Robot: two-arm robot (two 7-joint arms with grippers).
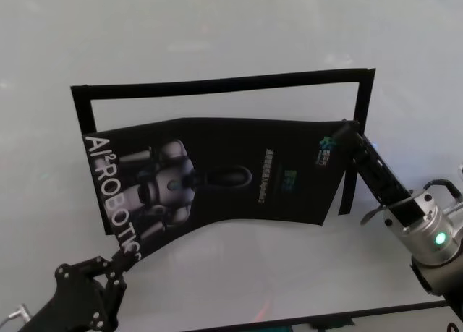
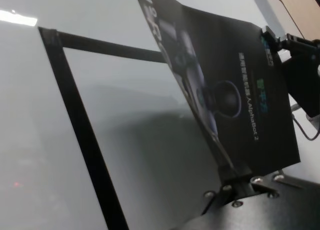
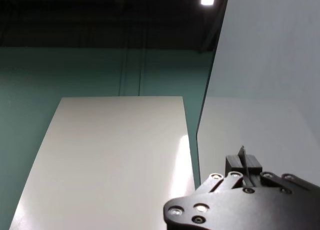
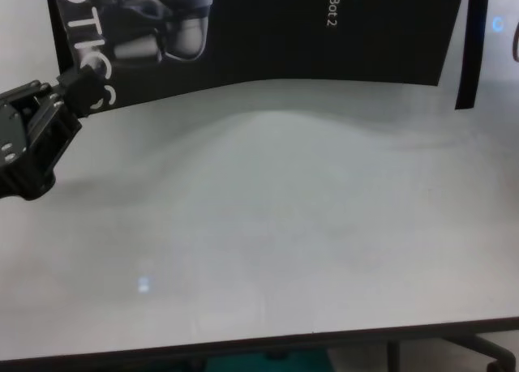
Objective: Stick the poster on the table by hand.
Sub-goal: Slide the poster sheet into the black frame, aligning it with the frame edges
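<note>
Apparently the poster (image 1: 217, 176) hangs between left end effector (image 1: 121, 258) and right end effector (image 1: 346, 132).

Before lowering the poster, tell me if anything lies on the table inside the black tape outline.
Nothing visible does. The poster hangs between the left claw at its lettered corner and the right claw at the opposite corner. The table inside the tape outline shows only bare white surface.

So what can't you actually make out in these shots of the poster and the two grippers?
- Poster: its small lettering is too small to read in the head view.
- Right gripper: the chest view crops it out entirely.
- Left gripper: the head view's bottom edge crops its body.
- Table: its legs barely show.
</note>
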